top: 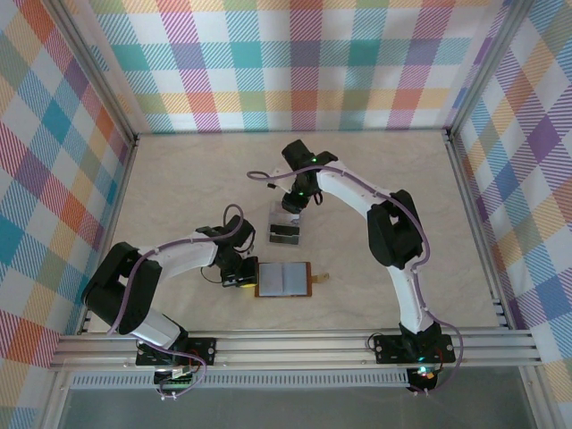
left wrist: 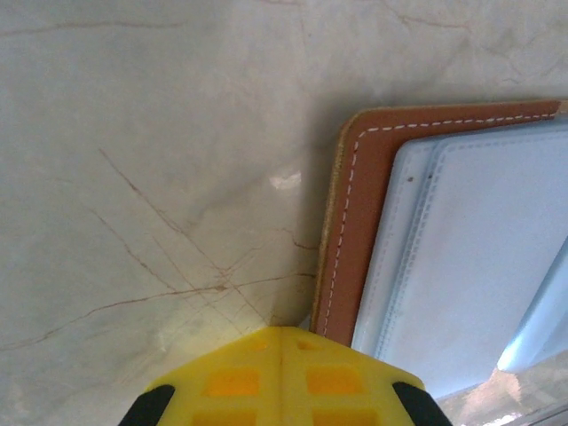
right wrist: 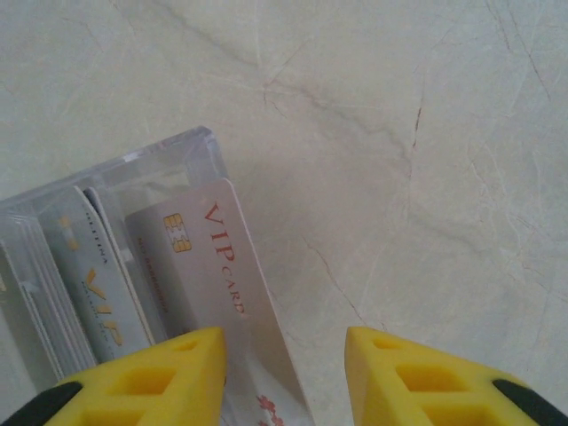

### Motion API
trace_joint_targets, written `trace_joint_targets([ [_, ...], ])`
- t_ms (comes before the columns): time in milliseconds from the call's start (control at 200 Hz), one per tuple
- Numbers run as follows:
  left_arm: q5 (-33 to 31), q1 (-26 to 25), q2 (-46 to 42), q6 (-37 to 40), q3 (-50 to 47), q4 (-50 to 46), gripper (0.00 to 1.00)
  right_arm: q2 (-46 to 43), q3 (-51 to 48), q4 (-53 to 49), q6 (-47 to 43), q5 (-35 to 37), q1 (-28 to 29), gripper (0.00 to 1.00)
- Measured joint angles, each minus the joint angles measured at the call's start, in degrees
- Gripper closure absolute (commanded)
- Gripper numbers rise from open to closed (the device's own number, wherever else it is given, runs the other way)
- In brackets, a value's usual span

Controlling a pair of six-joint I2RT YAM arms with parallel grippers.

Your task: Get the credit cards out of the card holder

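Card holder [top: 283, 279] lies open on worktop [top: 179, 179], near centre, grey-blue pockets up. Left gripper [top: 239, 277] at its left edge, jaws together. Right gripper [top: 292, 207] farther back, jaws apart over clear case [right wrist: 169, 151] containing credit cards [right wrist: 209, 266]; one marked VIP sticks out.

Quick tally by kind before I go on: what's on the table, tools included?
Card holder, lying open: 1
Clear case: 1
VIP cards with a face showing: 2 (the edges behind them are too unclear to count)
Tools: 2, left tool and right tool
Total: 6
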Motion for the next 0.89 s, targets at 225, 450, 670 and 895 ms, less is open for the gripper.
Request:
trace_joint_targets([
  [225,1.51,-0.46,-1.22,-1.29,-1.36,1.51,1.0,-9.27,-7.61,1.92,9.51,-2.1,0.24,0.63],
  [450,1.51,-0.63,-4.0,-2.56,-1.66,1.66,1.0,-22.32,-20.87,6.67,28.04,-6.8,4.7,0.76],
  [670,3.34,-0.2,-5.51,-3.32,-1.68,3.21,1.0,-25.49,-31.04,9.73,50.1,-13.94,10.14,0.85],
  [895,6.95,0.07,-5.46,-3.43,-2.27,6.1,1.0,-25.27,-40.68,16.24,67.63,-19.5,12.2,0.84],
])
